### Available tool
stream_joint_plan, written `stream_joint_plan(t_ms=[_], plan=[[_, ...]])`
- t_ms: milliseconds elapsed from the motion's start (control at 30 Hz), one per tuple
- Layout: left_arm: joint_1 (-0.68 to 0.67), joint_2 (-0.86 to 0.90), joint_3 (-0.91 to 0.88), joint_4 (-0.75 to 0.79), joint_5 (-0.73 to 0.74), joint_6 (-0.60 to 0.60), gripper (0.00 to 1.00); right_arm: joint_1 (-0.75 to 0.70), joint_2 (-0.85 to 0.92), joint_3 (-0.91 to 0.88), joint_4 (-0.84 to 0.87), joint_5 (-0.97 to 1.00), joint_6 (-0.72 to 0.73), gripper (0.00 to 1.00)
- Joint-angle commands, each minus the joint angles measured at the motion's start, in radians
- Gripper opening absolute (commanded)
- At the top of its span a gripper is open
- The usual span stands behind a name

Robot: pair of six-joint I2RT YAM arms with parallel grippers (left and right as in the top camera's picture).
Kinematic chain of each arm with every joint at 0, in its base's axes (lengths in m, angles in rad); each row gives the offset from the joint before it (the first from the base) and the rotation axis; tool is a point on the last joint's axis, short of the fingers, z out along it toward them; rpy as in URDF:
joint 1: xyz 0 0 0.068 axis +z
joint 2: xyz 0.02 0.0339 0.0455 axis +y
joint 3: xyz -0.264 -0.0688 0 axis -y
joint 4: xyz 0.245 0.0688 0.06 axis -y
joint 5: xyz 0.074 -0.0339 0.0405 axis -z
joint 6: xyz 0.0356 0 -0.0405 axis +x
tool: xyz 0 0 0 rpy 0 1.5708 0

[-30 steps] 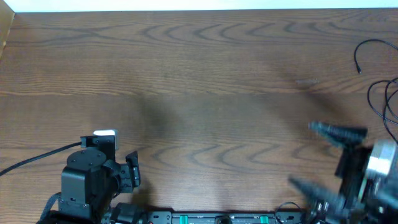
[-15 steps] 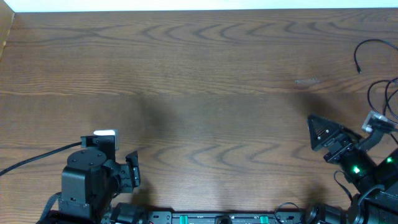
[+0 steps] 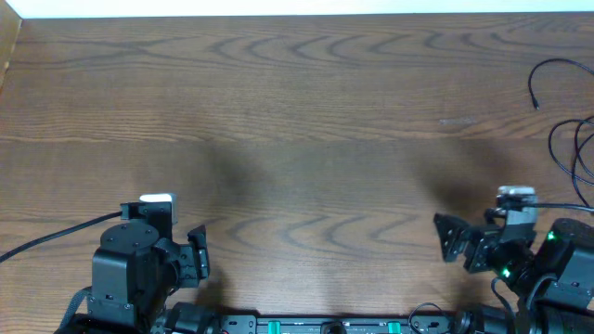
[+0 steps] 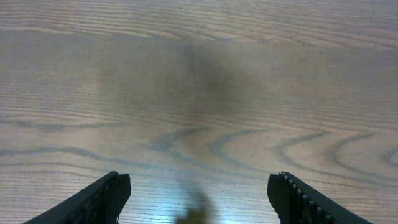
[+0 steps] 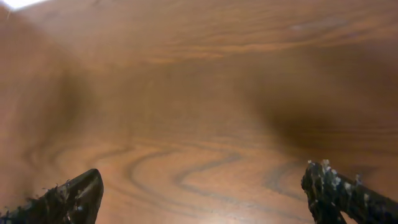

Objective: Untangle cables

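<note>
- The left arm (image 3: pixel 130 269) sat at the near left corner of the table (image 3: pixel 306 111), with a thick black wire (image 3: pixel 56 237) running from its wrist camera to the left edge.
- The left gripper (image 3: pixel 197 258) stood with its jaws wide apart and held nothing. In the wrist view, only bare wood lay between the two fingers (image 4: pixel 109 196).
- The middle of the table showed wood grain and soft shadows.
- The right gripper (image 3: pixel 459 243) was moving above the table near the front right, pointing left. Its jaws were spread fully and gripped nothing. Its wrist view showed just wood between the fingers (image 5: pixel 74 196).
- The cables (image 3: pixel 560 60) lay at the far right edge, well apart from both grippers. One curved down to a small plug tip (image 3: pixel 535 104), and more thin loops (image 3: pixel 551 139) ran out of frame below it.
</note>
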Motion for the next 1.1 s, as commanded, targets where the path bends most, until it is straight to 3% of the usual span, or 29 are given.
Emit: stream_joint_plan(t_ms=[0,333,533,700,1067], plan=[[0.004,-0.001,-0.001,-0.002,-0.012,0.001,0.76,0.058,-0.006,0.08,-0.052,0.004,-0.079,0.99],[0.004,-0.001,-0.001,-0.001,-0.012,0.001,0.76,0.199,-0.093,0.335,-0.347,0.051,-0.051,0.99],[0.004,-0.001,-0.001,-0.001,-0.012,0.001,0.76,0.203,-0.175,0.344,-0.344,0.098,-0.005,0.99],[0.004,-0.001,-0.001,-0.001,-0.012,0.001,0.77,0.197,-0.219,0.276,-0.167,0.146,-0.008,0.99],[0.004,-0.001,-0.001,0.001,0.006,-0.002,0.77,0.178,-0.242,-0.143,0.562,0.154,0.029,0.99]])
